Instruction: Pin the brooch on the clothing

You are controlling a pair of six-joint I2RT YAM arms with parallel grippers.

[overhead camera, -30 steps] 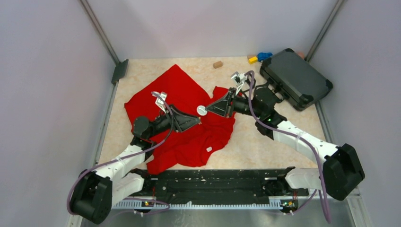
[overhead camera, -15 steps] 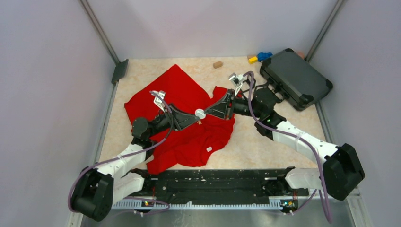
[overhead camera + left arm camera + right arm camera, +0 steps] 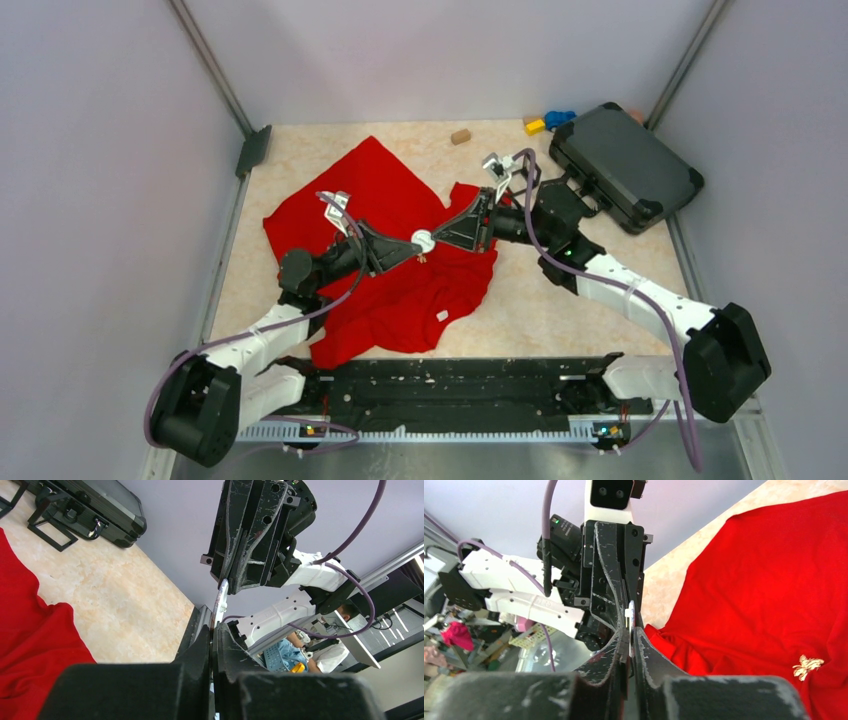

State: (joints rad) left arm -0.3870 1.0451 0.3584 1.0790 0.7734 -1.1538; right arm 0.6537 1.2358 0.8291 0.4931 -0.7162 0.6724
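A large bright red soft fabric garment (image 3: pixel 385 185) is lying spread out and rumpled, left of the dark grey hard case (image 3: pixel 625 165), its small white tag (image 3: pixel 441 316) facing up. A small round white brooch (image 3: pixel 423 240) is hanging above the garment's middle, also left of the case, pinched edge-on between the left gripper (image 3: pixel 412 246) and the right gripper (image 3: pixel 436 236).

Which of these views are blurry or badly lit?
Top external: evenly lit, sharp, only soft shadows. Left wrist: the left end effector up close is dark and out of focus, the black case sharp. Right wrist: the right end effector blurred, the clothing crisp.
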